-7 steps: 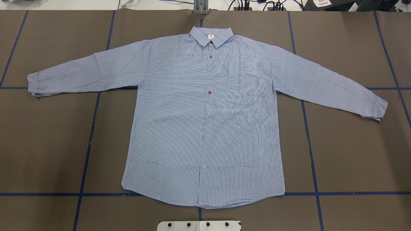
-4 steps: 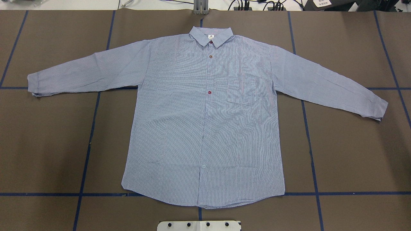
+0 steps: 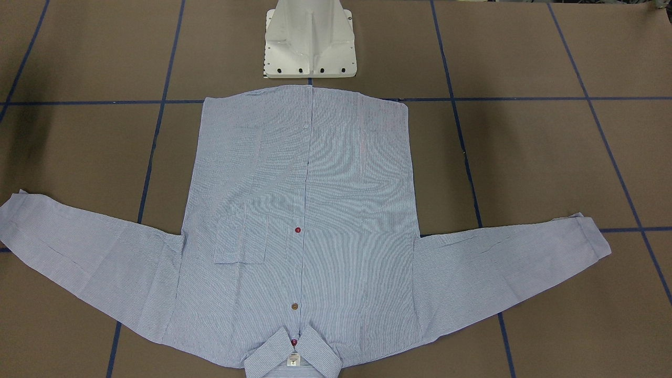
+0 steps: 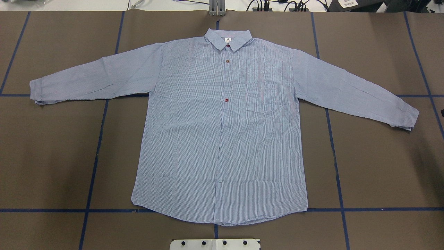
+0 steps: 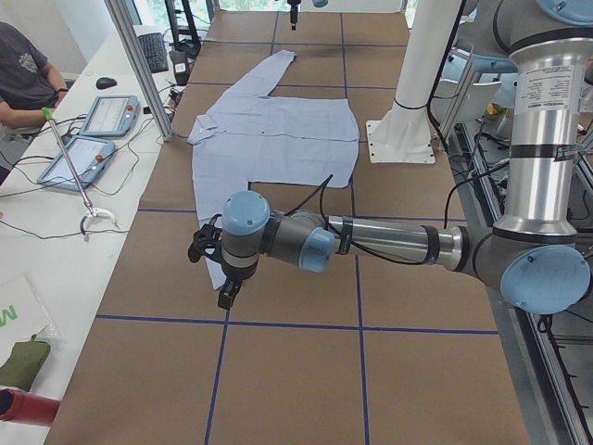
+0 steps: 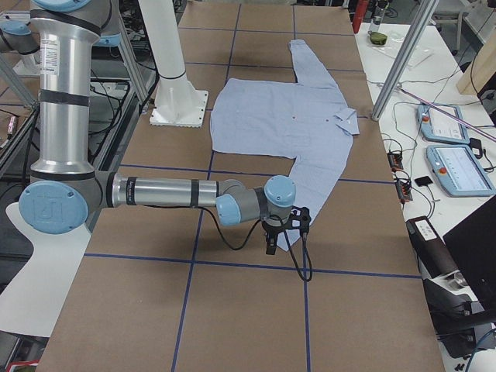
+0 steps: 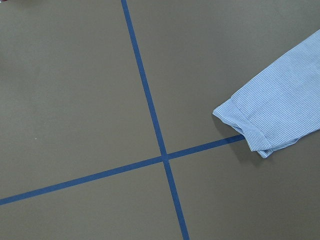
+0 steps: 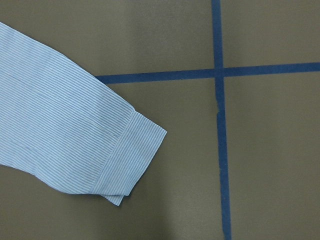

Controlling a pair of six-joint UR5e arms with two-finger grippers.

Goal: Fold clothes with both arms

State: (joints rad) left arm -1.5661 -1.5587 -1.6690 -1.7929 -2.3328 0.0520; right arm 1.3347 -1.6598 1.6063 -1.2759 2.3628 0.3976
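Left gripper (image 5: 225, 297) and right gripper (image 6: 270, 245) hang near the cuffs (image 8: 130, 160) of the shirt (image 4: 222, 139); their jaw state I cannot tell. Each should pinch both cuff layers squarely.

Robotics lab: tape-gridded brown table (image 4: 45, 156), teach pendants (image 6: 461, 170), white robot pedestal (image 3: 310, 39).

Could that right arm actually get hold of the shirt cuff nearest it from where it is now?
Probably yes. The right gripper hangs right by the cuff of the shirt, which lies flat on the table with nothing covering it or standing in between.
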